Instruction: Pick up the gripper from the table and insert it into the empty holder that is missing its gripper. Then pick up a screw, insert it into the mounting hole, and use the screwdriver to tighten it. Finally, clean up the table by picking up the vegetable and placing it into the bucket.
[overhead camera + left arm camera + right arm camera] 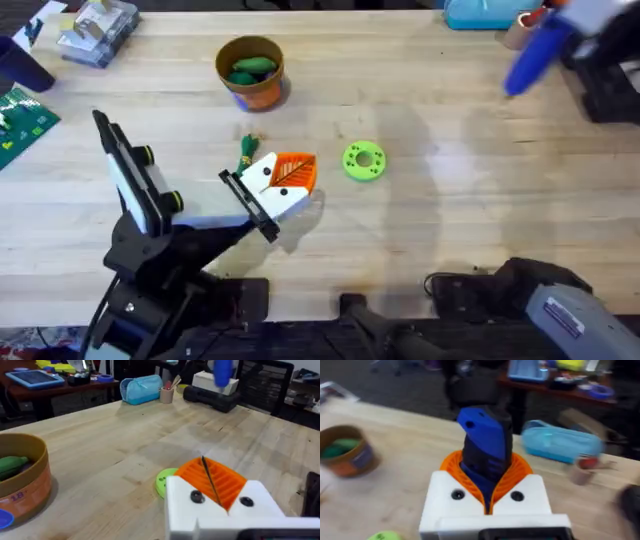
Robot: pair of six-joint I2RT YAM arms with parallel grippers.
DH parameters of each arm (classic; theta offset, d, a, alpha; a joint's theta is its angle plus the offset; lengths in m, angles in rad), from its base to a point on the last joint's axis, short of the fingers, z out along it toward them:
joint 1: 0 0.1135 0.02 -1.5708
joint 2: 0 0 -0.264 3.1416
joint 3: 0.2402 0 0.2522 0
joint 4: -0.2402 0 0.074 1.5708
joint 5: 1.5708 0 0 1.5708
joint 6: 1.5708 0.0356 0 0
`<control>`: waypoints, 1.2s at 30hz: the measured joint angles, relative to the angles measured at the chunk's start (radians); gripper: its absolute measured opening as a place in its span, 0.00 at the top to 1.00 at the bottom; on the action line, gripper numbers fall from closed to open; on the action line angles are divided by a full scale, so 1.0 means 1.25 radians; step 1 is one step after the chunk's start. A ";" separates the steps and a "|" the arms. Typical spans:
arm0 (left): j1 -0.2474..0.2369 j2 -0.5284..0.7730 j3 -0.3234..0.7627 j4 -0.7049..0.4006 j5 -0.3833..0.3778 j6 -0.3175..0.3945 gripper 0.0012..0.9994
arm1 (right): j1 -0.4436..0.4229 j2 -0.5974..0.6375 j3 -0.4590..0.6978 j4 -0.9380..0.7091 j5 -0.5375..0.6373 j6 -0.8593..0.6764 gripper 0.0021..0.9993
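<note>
Wooden table (450, 210) inspected. We judge the tightening step: right gripper (487, 497) clamps the screwdriver (535, 55) far right; holder (275, 195) sits near centre. Left gripper (220, 497): jaw state shut. Next: align the bit.

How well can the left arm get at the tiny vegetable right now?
Probably not yet: the vegetable lies right beside the left tool with nothing between, but that tool looks shut.
</note>
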 joint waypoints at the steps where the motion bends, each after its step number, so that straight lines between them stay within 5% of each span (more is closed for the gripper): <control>1: 0.000 0.000 0.000 0.000 0.000 0.000 0.98 | 0.034 0.002 -0.019 0.028 -0.005 0.007 0.98; 11: 0.000 0.000 0.000 0.000 -0.002 0.000 0.98 | 0.365 0.143 -0.084 0.405 -0.026 0.070 0.98; 20: 0.000 0.000 0.000 0.000 -0.003 0.000 0.98 | 0.592 0.293 -0.087 0.736 -0.030 0.182 0.98; 27: 0.000 0.000 0.000 0.000 -0.003 0.000 0.98 | 0.675 0.326 -0.087 0.868 -0.047 0.271 0.98; 36: 0.000 0.000 0.000 0.000 -0.003 0.000 0.98 | 0.726 0.326 -0.040 0.813 -0.067 0.297 0.98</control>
